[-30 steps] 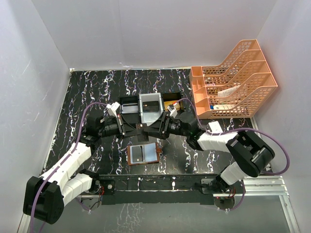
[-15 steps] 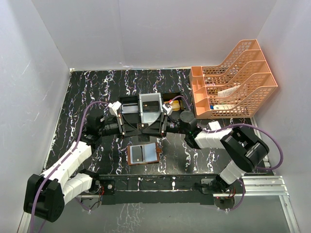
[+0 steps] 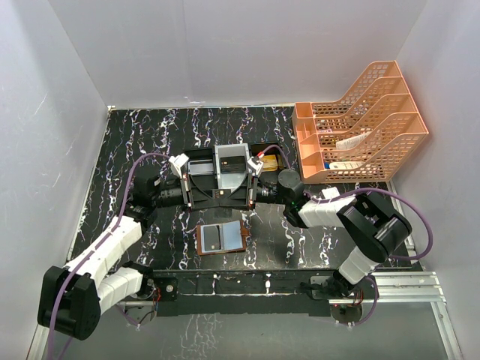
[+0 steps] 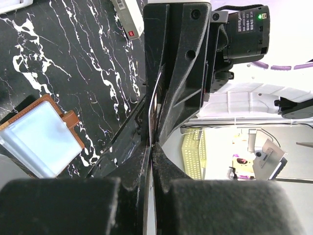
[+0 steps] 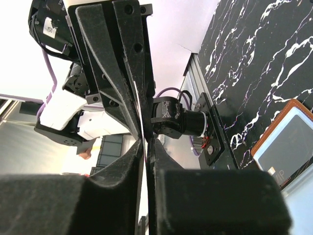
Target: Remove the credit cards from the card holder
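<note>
Card (image 4: 153, 103) between left tool (image 4: 150, 141), right tool (image 5: 145, 140)

The card holder (image 3: 232, 238) looks matt brown leather, the table (image 3: 150, 135) glossy black marble.

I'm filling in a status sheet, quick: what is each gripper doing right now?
Left gripper: shut on a credit card, seen edge-on.
Right gripper: shut on the same credit card from the opposite end.
</note>
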Robot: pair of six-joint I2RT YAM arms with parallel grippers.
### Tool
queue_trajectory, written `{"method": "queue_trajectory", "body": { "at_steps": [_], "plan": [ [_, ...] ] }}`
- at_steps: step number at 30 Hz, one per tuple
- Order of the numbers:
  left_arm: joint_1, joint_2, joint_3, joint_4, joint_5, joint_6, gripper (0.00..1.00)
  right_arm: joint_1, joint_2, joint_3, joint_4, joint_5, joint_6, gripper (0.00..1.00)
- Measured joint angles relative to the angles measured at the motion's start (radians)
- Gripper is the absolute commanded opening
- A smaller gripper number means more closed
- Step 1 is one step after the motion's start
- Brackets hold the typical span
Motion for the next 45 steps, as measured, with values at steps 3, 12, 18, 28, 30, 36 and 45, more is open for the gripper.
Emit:
{"method": "queue_trajectory", "body": {
  "at_steps": [3, 12, 18, 28, 30, 36, 45],
  "plan": [
    [0.003, 0.0, 0.0, 0.003, 0.002, -0.005, 0.1, -0.001, 0.0, 0.003, 0.014, -0.004, 0.003, 0.0],
    [0.011, -0.021, 0.024, -0.184, -0.152, 0.064, 0.92, -0.025, -0.053, 0.018, -0.081, 0.029, -0.066, 0.0],
    [0.011, -0.117, 0.11, -0.413, -0.401, 0.149, 0.99, -0.027, -0.165, 0.156, -0.526, 0.207, -0.338, 0.0],
    [0.011, -0.256, 0.13, -0.607, -0.657, 0.175, 0.99, -0.025, -0.215, 0.329, -0.905, 0.568, -0.798, 0.0],
    [0.011, -0.263, 0.13, -0.623, -0.672, 0.176, 0.99, -0.016, -0.198, 0.359, -0.93, 0.626, -0.898, 0.0],
    [0.011, -0.275, 0.13, -0.66, -0.697, 0.175, 0.99, 0.074, -0.103, 0.425, -0.926, 0.811, -1.271, 0.0],
    [0.011, -0.298, 0.13, -0.696, -0.7, 0.172, 0.99, 0.143, 0.127, 0.536, -0.931, 0.95, -1.72, 0.0]
  ]
}}
